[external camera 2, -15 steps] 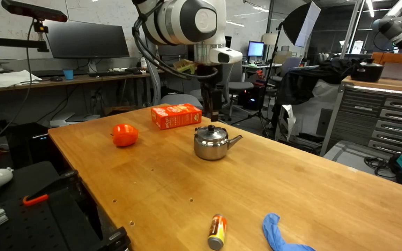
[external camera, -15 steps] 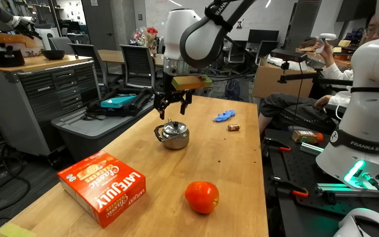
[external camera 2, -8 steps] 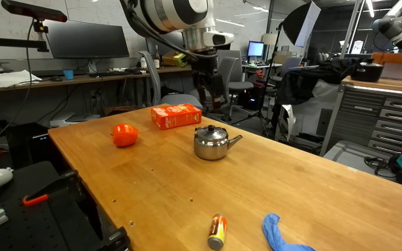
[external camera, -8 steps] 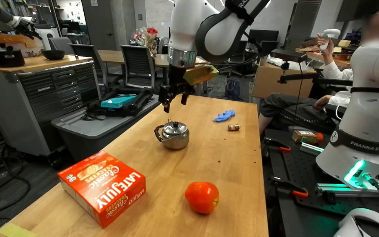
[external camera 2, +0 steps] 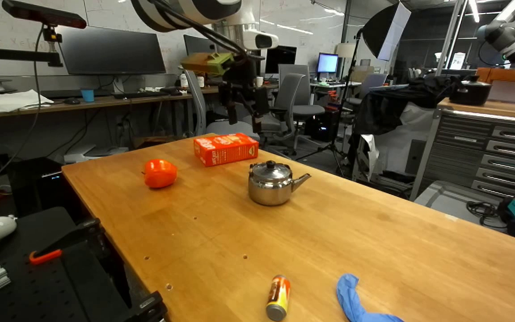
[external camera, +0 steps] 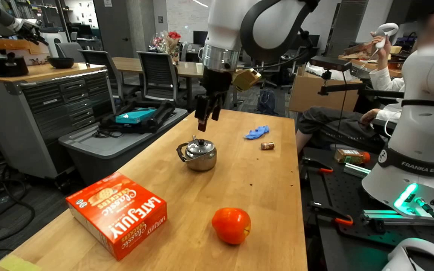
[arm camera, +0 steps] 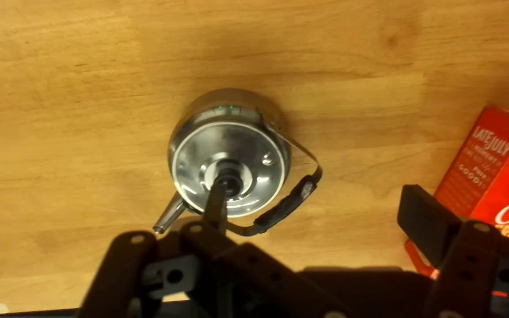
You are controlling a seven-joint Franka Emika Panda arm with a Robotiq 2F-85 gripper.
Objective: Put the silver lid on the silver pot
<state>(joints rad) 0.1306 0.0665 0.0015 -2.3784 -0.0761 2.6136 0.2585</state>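
Observation:
The silver pot, a small shiny kettle with a spout and dark handle, stands on the table in both exterior views point(external camera: 202, 163) point(external camera 2: 268, 194). The silver lid point(external camera 2: 262, 172), with a black knob, sits on top of the pot; it also shows in the wrist view point(arm camera: 245, 141). My gripper point(external camera: 208, 123) hangs above the table, apart from the pot and higher than it. In the wrist view the gripper point(arm camera: 314, 194) is open, its fingers wide apart with nothing between them. One finger point(arm camera: 215, 207) overlaps the knob in that view.
An orange-red cracker box point(external camera: 117, 212) and a red-orange ball-like fruit point(external camera: 232, 226) lie on the table point(external camera: 269, 210). A blue glove point(external camera: 257, 132) and a small can point(external camera 2: 278, 297) lie toward the other end. A grey bin point(external camera: 100, 150) stands beside the table.
My gripper has risen and moved a little sideways, and its wrist has turned. The pot and lid have not moved.

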